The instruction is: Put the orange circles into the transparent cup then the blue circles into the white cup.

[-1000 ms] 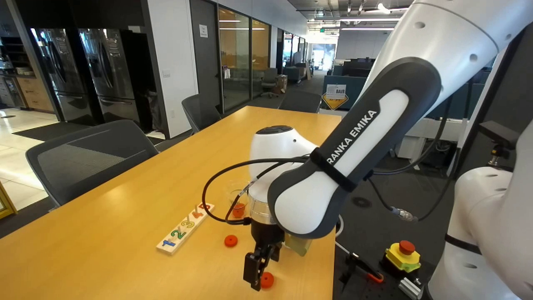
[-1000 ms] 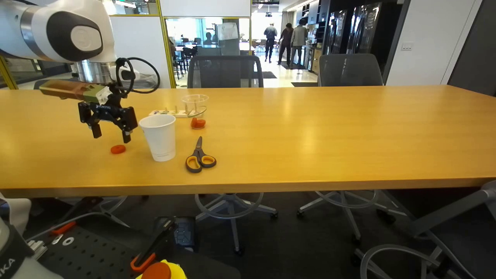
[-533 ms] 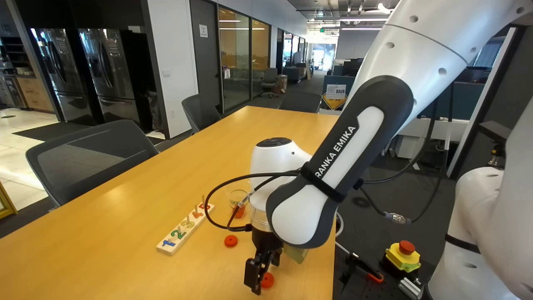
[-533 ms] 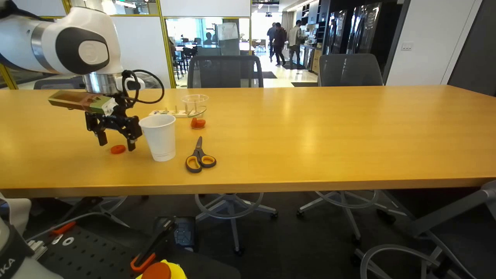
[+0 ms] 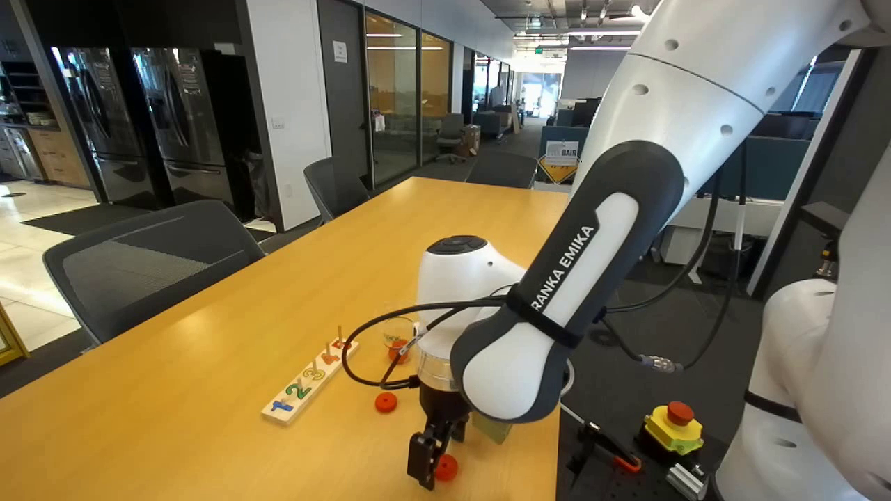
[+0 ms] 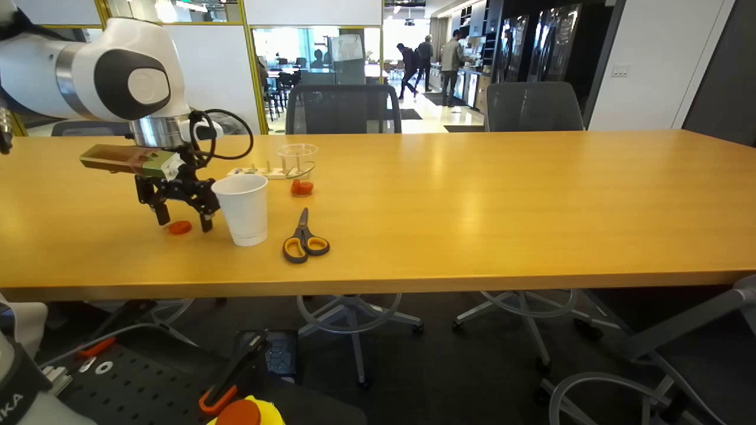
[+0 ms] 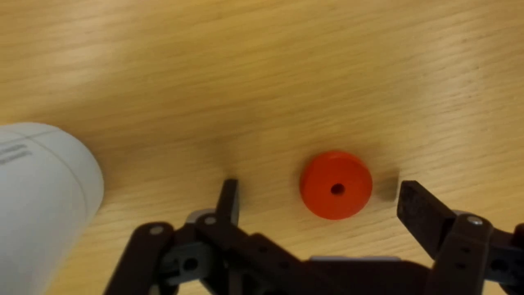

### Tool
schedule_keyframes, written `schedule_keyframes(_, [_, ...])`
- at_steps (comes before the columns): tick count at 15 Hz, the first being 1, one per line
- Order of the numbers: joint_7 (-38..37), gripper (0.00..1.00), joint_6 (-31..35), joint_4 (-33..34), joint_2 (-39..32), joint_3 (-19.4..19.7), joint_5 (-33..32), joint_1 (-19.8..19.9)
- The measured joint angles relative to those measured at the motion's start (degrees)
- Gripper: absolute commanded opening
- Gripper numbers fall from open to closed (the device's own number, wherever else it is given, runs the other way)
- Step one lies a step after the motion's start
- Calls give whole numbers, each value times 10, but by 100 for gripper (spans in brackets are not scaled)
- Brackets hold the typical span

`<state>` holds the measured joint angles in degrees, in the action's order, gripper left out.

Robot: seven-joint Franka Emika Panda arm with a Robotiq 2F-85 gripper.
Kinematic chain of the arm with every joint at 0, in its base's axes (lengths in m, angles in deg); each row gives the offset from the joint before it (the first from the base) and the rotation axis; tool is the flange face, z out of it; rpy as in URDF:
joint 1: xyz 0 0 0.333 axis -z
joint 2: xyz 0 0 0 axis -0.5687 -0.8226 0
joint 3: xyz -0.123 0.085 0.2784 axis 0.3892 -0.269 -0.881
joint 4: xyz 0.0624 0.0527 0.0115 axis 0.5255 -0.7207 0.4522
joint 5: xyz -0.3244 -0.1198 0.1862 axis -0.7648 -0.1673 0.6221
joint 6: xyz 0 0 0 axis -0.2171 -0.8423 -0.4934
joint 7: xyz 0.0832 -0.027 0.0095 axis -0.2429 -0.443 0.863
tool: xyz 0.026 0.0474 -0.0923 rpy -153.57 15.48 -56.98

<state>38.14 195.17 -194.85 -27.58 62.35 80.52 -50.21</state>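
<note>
An orange circle with a centre hole lies flat on the table; it shows in the wrist view and in an exterior view. My gripper is open just above the table, one finger on each side of this circle. In the wrist view, the circle lies nearer the right finger, touching neither. A second orange circle lies apart on the table. The transparent cup stands upright with orange pieces in it. The white cup stands upright beside my gripper, also in the wrist view. No blue circles show.
A wooden peg board with coloured numbers lies near the transparent cup. Scissors lie beside the white cup. The table's near edge runs in front of both. Chairs line the far side.
My gripper has come down towards the table and shifted slightly towards the white cup, so its fingers now straddle the orange circle. It stays open. The circles and cups have not moved.
</note>
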Motion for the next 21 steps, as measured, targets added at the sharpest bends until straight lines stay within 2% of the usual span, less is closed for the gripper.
schedule_keyframes(4, [-66, 100, 12, 1, -1, 0, -113, 11])
schedule_keyframes(7, [-92, 100, 12, 1, -1, 0, -154, 14])
schedule_keyframes(12, [-84, 100, 11, 0, -6, -8, -150, 13])
schedule_keyframes(21, [-25, 100, 10, 0, -7, -28, -87, 12])
